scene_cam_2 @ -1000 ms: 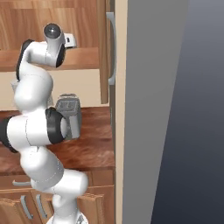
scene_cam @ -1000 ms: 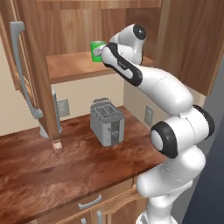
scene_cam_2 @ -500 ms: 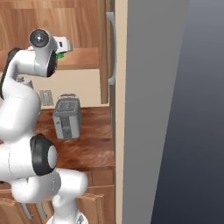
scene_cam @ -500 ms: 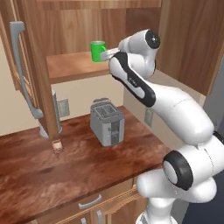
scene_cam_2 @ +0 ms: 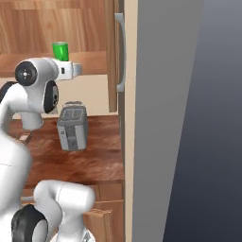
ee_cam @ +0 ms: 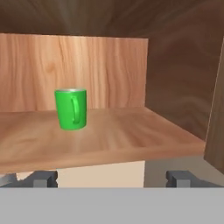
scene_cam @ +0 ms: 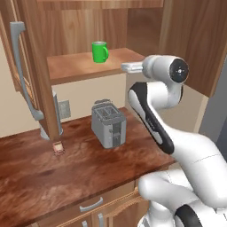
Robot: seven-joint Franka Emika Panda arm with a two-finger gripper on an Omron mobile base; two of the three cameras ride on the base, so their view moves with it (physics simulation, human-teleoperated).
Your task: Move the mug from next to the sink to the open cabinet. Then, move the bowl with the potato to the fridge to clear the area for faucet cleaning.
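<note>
The bright green mug (scene_cam: 99,52) stands upright on the wooden shelf (scene_cam: 75,67) of the open cabinet, handle toward me in the hand view, where the mug (ee_cam: 71,108) sits left of centre. My gripper (ee_cam: 111,179) is open, with nothing between its fingertips (ee_cam: 41,178), and is drawn back off the shelf's front edge. From the left base view the gripper (scene_cam: 127,67) hangs right of the mug, clear of it. In the right base view the mug (scene_cam_2: 60,51) stands behind the gripper (scene_cam_2: 75,69).
The cabinet door (scene_cam: 26,80) with its long grey handle stands open at the left. A grey toaster (scene_cam: 108,123) sits on the wooden counter (scene_cam: 66,168) below the shelf. The tall grey fridge side (scene_cam_2: 160,118) rises at the right.
The gripper has opened and let go of the mug, which now stands alone on the shelf. The hand has pulled back and to the right, away from the cabinet.
</note>
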